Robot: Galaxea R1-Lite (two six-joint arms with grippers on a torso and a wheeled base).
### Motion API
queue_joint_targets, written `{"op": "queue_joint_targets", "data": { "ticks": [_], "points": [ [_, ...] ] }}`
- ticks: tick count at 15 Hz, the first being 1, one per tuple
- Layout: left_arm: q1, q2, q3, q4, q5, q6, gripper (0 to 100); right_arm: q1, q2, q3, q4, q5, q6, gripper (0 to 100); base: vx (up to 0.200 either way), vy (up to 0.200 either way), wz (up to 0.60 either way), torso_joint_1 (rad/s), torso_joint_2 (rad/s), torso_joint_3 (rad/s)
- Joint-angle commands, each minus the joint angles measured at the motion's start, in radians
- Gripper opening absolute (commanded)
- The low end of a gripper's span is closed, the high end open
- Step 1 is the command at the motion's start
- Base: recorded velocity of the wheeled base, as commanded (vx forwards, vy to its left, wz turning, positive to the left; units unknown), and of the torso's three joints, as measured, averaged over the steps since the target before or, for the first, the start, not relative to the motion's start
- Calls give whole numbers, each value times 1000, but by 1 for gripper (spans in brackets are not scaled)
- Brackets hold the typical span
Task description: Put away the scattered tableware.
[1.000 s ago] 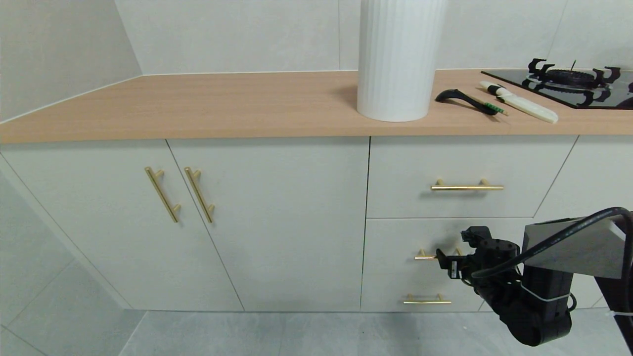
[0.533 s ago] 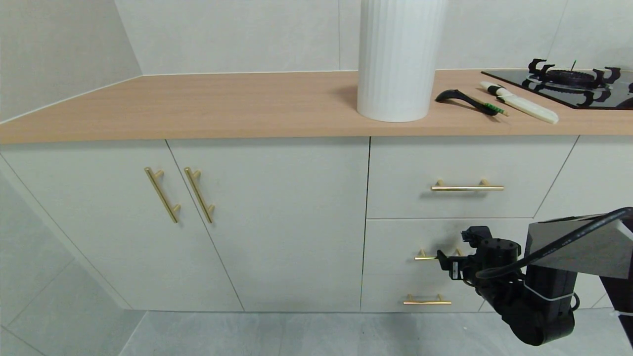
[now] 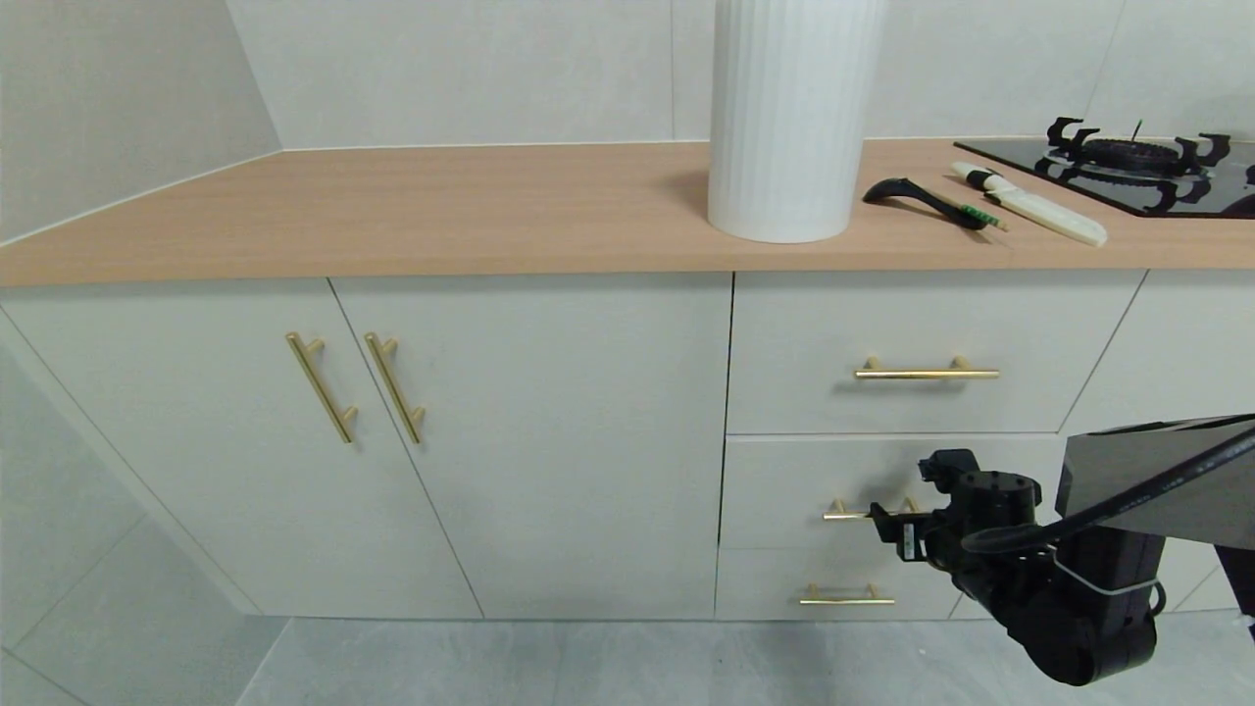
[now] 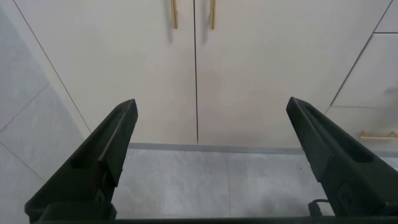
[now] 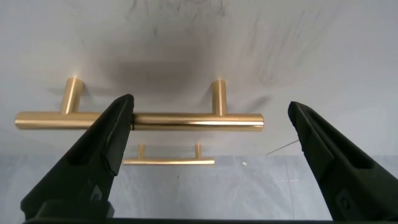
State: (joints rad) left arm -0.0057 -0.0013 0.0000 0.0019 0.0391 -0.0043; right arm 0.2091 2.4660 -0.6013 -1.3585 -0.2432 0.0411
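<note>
Gaping wide, the fingers (image 5: 106, 149) of the right gripper (image 5: 209, 124) are held apart. The brass handle (image 5: 161, 120) of the middle drawer (image 3: 804, 471) is seen across the gap between them, just ahead of the tips. Contact with the bar cannot be made out. In the head view this gripper (image 3: 887, 520) is found low on the right, level with that handle (image 3: 843, 511).

The left gripper (image 4: 211, 118) is spread open too, its fingers (image 4: 106, 155) clamped on nothing. It is aimed at the foot of the two cabinet doors and the grey floor.

The tableware is well apart from both grippers, up on the wooden counter (image 3: 441, 206) to the right. Three pieces are counted:
- a black spoon (image 3: 922, 201)
- a thin green-striped stick (image 3: 976, 213) just beside the spoon
- a white knife (image 3: 1034, 204) farther right

To their left a tall white ribbed container (image 3: 789, 118) is stood upright. Its mouth is cut off by the frame, so its contents cannot be told. A black hob (image 3: 1137, 167) is set at the far right.

Below the counter three drawers are stacked, all shut, so their insides are hidden. Three brass handles are counted on them, with the top one (image 3: 927, 372) above the middle handle and the bottom one (image 3: 845, 597) below it. On the two doors to the left, two more handles (image 3: 321, 385) are fitted side by side.
</note>
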Motion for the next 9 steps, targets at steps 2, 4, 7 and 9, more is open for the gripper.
{"op": "queue_joint_targets", "data": {
  "ticks": [2,4,7,9],
  "points": [
    [0,1,0,1,1,0,100,1,-22,12,29,4,0,100,0,0,0,0,0,0],
    [0,1,0,0,1,0,100,1,-38,18,55,13,0,100,0,0,0,0,0,0],
    [0,1,0,0,1,0,100,6,-85,48,73,15,0,100,0,0,0,0,0,0],
    [0,1,0,0,1,0,100,10,-202,78,183,45,0,100,0,0,0,0,0,0]
  ]
}}
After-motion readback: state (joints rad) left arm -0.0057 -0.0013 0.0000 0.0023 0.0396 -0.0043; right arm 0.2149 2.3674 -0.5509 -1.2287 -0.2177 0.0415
